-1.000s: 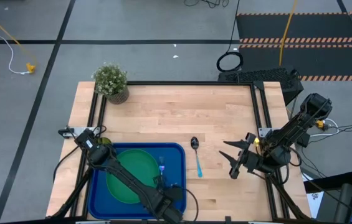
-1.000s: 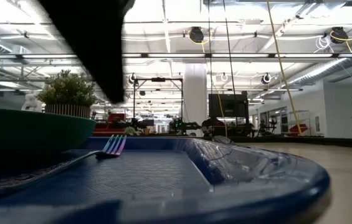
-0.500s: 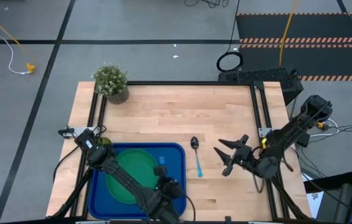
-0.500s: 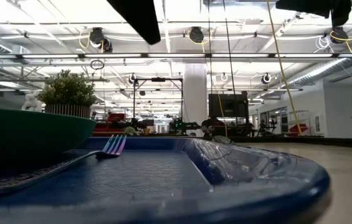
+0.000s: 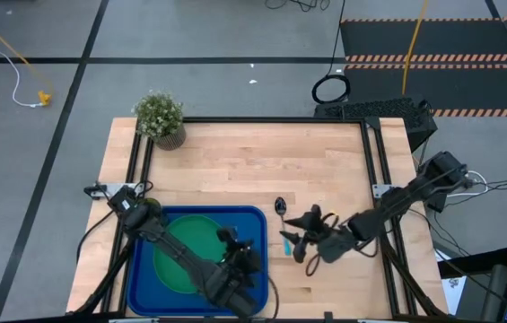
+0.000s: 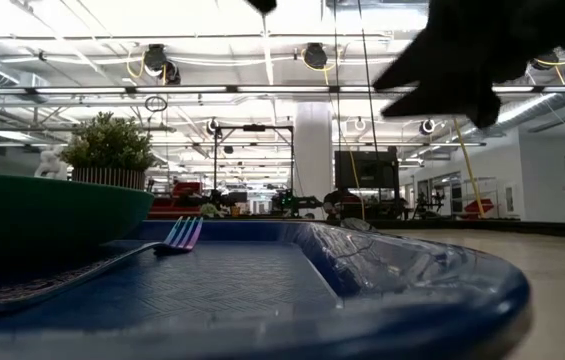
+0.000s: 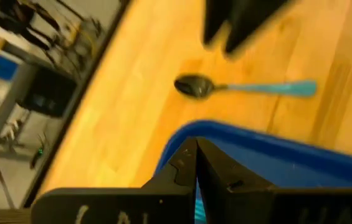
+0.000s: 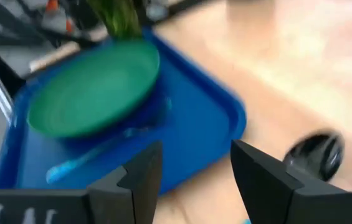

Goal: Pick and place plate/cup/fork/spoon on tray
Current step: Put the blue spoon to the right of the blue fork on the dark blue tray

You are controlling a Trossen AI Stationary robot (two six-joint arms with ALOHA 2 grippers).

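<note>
The dark-blue tray (image 5: 257,220) lies at the table's near left. On it are the green plate (image 5: 179,242) and the light-blue fork (image 8: 95,155), whose tines show in the low view (image 6: 184,232). The olive-green cup (image 5: 148,208) stands at the tray's far left corner. The spoon (image 5: 282,224) lies on the wood just right of the tray, its silver bowl (image 7: 193,86) toward the far edge. My left gripper (image 5: 229,240) is shut and empty above the tray's right part. My right gripper (image 5: 294,240) is open, just right of the spoon's handle and above it.
A small potted plant (image 5: 161,117) stands at the table's far left corner. Bare wood (image 5: 262,161) spans the far half of the table. Black frame rails run along the left and right edges.
My right gripper has gone toward the table's left edge, from near the right rail to the spoon, staying open. My left gripper has risen from the tray's right part, where the fork stays lying.
</note>
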